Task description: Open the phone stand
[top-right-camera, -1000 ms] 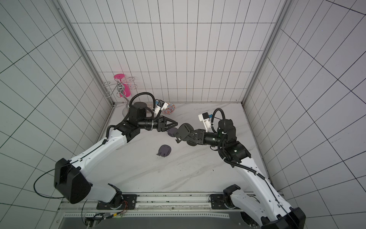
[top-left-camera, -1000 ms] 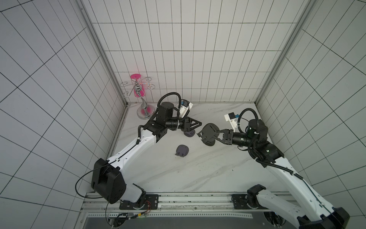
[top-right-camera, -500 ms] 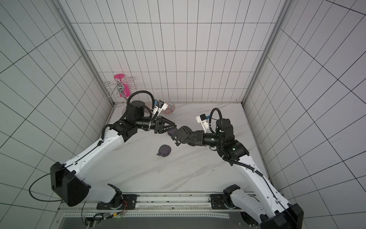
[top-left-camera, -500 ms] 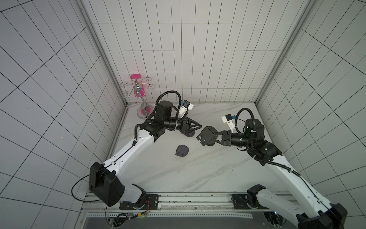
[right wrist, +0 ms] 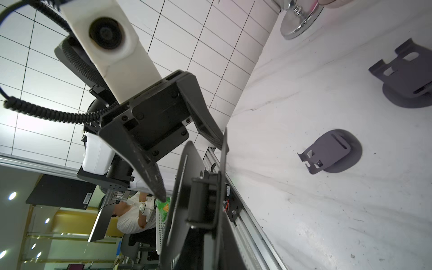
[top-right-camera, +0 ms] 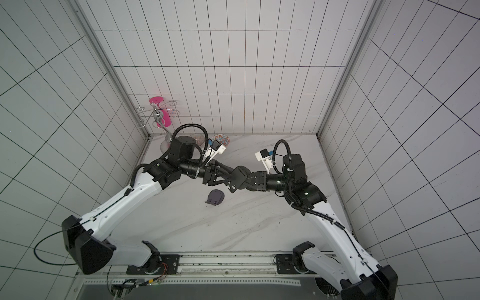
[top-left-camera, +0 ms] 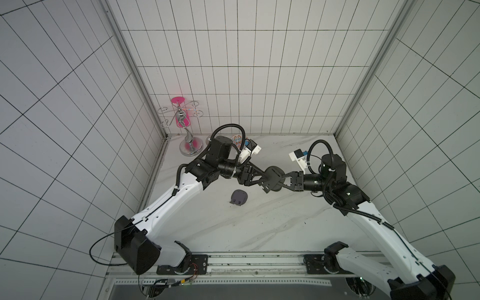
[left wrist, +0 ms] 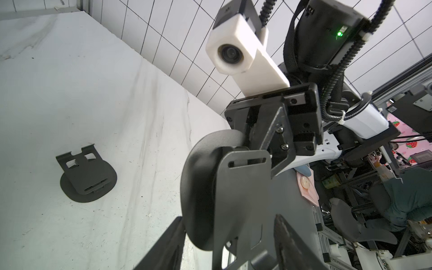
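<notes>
Clamping phone stand [top-left-camera: 274,174] in right claw [top-left-camera: 283,179], left claw [top-left-camera: 267,181] apart, spare stand [top-left-camera: 239,198] beneath

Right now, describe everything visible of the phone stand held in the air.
The phone stand is dark grey, matte and metal-looking: a round disc with a flat slotted plate hinged to it, the two slightly spread. It hangs above the table, gripped at one edge by the right gripper, jaws shut on it. The left gripper flanks it with open jaws; contact is unclear.
</notes>
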`<state>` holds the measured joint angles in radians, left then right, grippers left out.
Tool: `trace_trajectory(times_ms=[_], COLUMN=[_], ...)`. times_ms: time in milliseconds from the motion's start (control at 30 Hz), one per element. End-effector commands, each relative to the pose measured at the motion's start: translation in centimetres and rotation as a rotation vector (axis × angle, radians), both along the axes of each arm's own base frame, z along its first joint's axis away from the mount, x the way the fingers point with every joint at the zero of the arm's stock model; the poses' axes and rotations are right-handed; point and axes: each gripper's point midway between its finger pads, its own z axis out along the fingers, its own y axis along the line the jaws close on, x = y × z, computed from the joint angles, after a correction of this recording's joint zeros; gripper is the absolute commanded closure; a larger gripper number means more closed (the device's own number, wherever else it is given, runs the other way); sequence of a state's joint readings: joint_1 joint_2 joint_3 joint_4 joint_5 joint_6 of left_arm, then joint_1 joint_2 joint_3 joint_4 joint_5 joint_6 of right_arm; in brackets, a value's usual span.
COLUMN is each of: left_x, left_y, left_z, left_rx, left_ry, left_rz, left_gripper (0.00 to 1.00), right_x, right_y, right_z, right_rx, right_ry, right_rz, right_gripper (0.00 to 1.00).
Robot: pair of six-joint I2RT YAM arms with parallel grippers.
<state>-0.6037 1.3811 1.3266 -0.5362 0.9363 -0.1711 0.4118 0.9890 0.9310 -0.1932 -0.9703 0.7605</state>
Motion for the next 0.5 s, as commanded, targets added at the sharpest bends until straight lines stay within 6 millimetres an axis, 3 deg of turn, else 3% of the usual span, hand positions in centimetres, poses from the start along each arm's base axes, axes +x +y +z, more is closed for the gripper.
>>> trace_trajectory(times_ms=[0, 67, 200, 333, 467], left_x=[-0.8, -1.1, -1.5, -2.4, -2.8], left_y=[-0.1, -0.2, -0.4, -0.7, -0.9], left_z=[-0.4, -0.5, 0.1, 0.8, 1.6], left_rx=[0.012, 0.011, -0.029, -0.066, -0.109], left_ry=[-0.020, -0.014, -0.006, 0.005, 0.010], left_rz=[-0.029, -0.041, -0.062, -0.120, -0.150], left_gripper=[0.40, 0.44, 0.61, 0.67, 0.84], right_x=[-0.1, -0.2, 0.0, 0.1, 0.6], right_y=[0.0, 0.0, 0.0, 0.1, 0.3], right_z=[3.0, 3.1, 2.6, 2.5, 1.7], right_rx=[0.044, 0.045, 0.039, 0.038, 0.020], right_ry=[-0.094, -0.097, -0.086, -0.082, -0.045], right_rz=[0.028, 0.031, 0.026, 0.027, 0.028], right_gripper=[1.00, 1.00, 1.00, 1.00, 1.00])
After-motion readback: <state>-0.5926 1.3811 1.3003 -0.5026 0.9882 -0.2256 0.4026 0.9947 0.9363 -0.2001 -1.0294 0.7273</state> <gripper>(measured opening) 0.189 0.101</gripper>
